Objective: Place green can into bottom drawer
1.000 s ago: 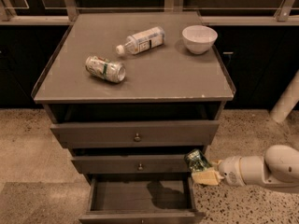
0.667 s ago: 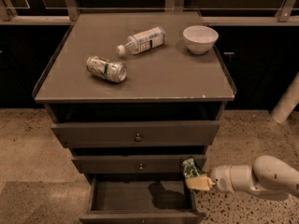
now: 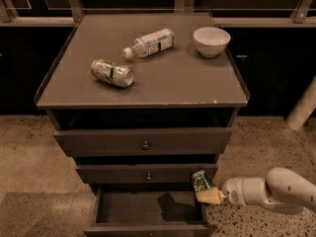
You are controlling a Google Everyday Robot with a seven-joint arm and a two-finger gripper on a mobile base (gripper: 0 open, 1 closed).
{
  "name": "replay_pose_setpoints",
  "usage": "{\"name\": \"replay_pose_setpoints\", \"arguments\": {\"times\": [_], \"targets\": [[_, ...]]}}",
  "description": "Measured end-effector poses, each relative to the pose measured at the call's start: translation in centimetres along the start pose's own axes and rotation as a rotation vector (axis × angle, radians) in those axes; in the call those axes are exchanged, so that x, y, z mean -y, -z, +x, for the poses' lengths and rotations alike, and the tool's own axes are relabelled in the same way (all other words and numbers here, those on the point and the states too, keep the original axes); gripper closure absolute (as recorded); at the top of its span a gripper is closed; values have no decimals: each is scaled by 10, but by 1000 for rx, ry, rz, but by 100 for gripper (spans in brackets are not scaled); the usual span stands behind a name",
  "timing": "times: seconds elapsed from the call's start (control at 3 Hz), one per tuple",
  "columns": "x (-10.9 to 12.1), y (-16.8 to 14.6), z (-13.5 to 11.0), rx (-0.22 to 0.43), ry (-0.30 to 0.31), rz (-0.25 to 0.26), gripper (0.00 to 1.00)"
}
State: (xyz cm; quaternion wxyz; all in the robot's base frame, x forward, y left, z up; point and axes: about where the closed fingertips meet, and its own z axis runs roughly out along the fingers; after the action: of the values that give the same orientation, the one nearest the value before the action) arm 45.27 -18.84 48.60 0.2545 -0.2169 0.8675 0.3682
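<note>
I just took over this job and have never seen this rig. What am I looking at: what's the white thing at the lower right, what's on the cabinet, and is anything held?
There is one camera view, looking down at a cabinet from its front. The white thing is the robot's arm, ending in a two-finger gripper at the right side of the open bottom drawer. It holds the green can over that drawer's right edge. On the cabinet top are a pale can and a plastic bottle, both on their sides, and a white bowl.
</note>
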Motion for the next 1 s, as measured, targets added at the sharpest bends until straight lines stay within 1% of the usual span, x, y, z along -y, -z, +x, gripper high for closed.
{"name": "replay_pose_setpoints", "arguments": {"times": [0.33,0.67,1.0], "targets": [[25,-24,20,-19,-63,-36,100],[55,-64,60,-43,-179,-91,100],[79,-91,87,-57,-267,-111,100]]}}
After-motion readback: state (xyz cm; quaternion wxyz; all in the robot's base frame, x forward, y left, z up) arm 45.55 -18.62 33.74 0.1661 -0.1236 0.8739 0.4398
